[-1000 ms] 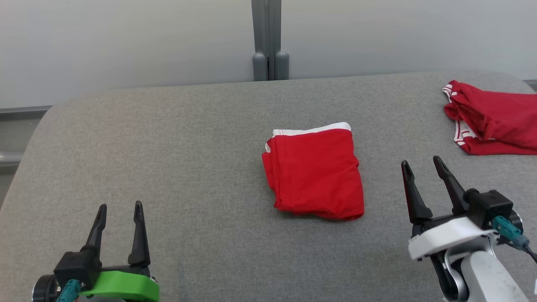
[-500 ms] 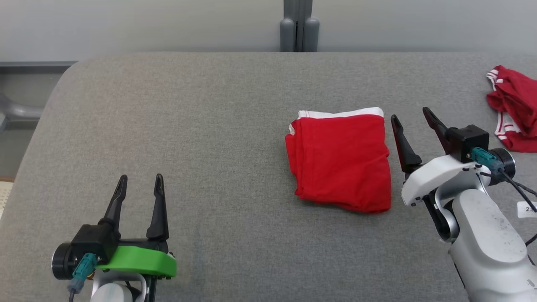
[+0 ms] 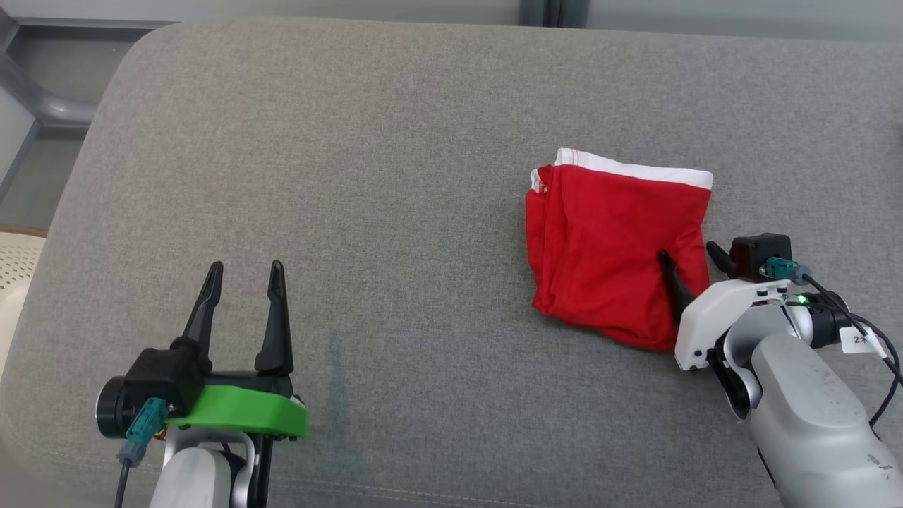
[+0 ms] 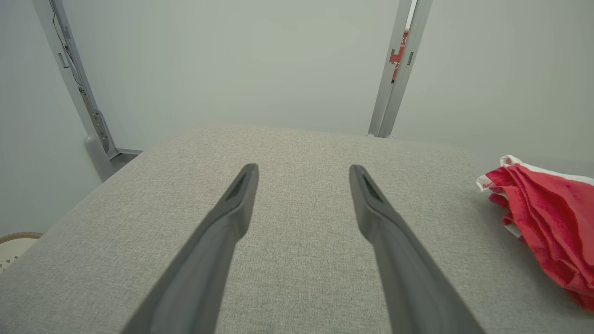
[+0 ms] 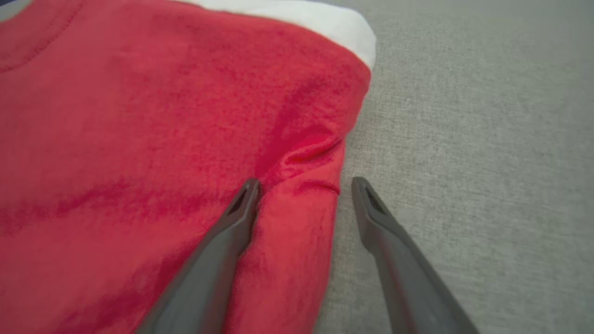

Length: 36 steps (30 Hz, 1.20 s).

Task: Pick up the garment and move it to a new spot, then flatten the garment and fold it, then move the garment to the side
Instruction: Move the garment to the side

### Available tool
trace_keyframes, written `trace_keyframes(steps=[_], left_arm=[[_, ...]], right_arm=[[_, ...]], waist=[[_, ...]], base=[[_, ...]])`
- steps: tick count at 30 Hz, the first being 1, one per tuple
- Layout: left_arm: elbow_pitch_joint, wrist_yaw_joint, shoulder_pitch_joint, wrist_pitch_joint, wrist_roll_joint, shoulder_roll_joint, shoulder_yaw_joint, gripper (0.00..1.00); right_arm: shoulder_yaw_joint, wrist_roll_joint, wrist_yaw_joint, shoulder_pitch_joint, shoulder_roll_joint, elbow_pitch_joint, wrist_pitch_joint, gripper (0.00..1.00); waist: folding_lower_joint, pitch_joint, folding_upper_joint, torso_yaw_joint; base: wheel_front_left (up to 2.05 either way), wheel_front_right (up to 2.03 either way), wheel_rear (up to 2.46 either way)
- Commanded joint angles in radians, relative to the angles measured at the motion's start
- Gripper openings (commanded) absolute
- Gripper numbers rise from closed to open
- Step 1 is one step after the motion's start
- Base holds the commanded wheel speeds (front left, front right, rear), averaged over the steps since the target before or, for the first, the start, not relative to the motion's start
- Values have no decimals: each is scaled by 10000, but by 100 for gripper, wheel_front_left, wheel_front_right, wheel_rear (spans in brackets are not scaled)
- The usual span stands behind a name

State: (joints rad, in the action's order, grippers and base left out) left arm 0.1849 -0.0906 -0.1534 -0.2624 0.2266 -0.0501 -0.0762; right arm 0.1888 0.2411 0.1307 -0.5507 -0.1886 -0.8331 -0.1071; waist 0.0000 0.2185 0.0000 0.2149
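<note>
A folded red garment (image 3: 607,247) with a white band along its far edge lies on the grey fabric surface (image 3: 353,155), right of centre. My right gripper (image 3: 688,252) is open and straddles the garment's right edge. In the right wrist view one finger (image 5: 232,227) presses on the red cloth (image 5: 153,120) and the other finger (image 5: 385,232) is over bare grey fabric, with the garment's edge between them unpinched. My left gripper (image 3: 245,267) is open over bare fabric at the lower left, far from the garment. In the left wrist view the left gripper (image 4: 303,169) points at the wall, with the garment (image 4: 547,218) at the right edge.
The surface's rounded far-left corner (image 3: 134,49) drops toward a grey metal frame (image 3: 42,99). A pale woven object (image 3: 17,264) lies beyond the left edge. A grey post (image 4: 394,74) stands against the pale wall behind the surface.
The head camera has tilted down and turned, shifting the whole picture. My right gripper has moved forward and left, from beside the garment to straddling its right edge. The left gripper stays open.
</note>
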Motion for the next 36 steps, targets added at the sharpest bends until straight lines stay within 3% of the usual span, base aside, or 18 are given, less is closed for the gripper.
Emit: trace_keyframes(steps=[1,5,6,7,8,16,26,31,36], left_arm=[[-29,49,-168,-27,7,-15,-25,100],[-6,104,-192,-26,48,-15,-42,100],[-1,111,-188,-27,60,-15,-32,100],[-6,125,-184,-27,74,-15,-24,100],[-2,127,-191,-26,74,-15,-31,100],[-166,127,-540,-26,25,-15,-91,100],[-436,10,-1231,-26,-263,-15,-61,100],[-679,-80,-1526,-27,-556,-49,84,100],[-1081,-193,-1860,-26,-942,-435,251,100]], right_arm=[[41,60,-5,-84,22,-244,2,100],[299,572,-4,180,358,-822,375,100],[397,690,-2,204,430,-857,395,55],[517,859,-1,213,486,-819,318,20],[603,961,1,194,481,-791,274,0],[1359,1243,-27,-1083,-461,-425,524,0],[2741,1540,-15,-3181,-2510,656,1553,0],[3328,1919,-15,-4105,-3742,1551,1918,0],[3201,2430,-15,-5015,-4965,2514,2376,0]], waist=[[0,218,0,122],[0,301,0,76],[0,312,0,50],[0,333,0,12],[0,346,0,-11],[0,881,0,-323],[0,2341,0,-1106],[0,3114,0,-1827],[0,3991,0,-2823]], base=[[0,0,0],[0,0,0],[0,0,0],[0,0,0],[0,0,0],[0,0,0],[0,0,0],[0,0,0],[0,0,0]])
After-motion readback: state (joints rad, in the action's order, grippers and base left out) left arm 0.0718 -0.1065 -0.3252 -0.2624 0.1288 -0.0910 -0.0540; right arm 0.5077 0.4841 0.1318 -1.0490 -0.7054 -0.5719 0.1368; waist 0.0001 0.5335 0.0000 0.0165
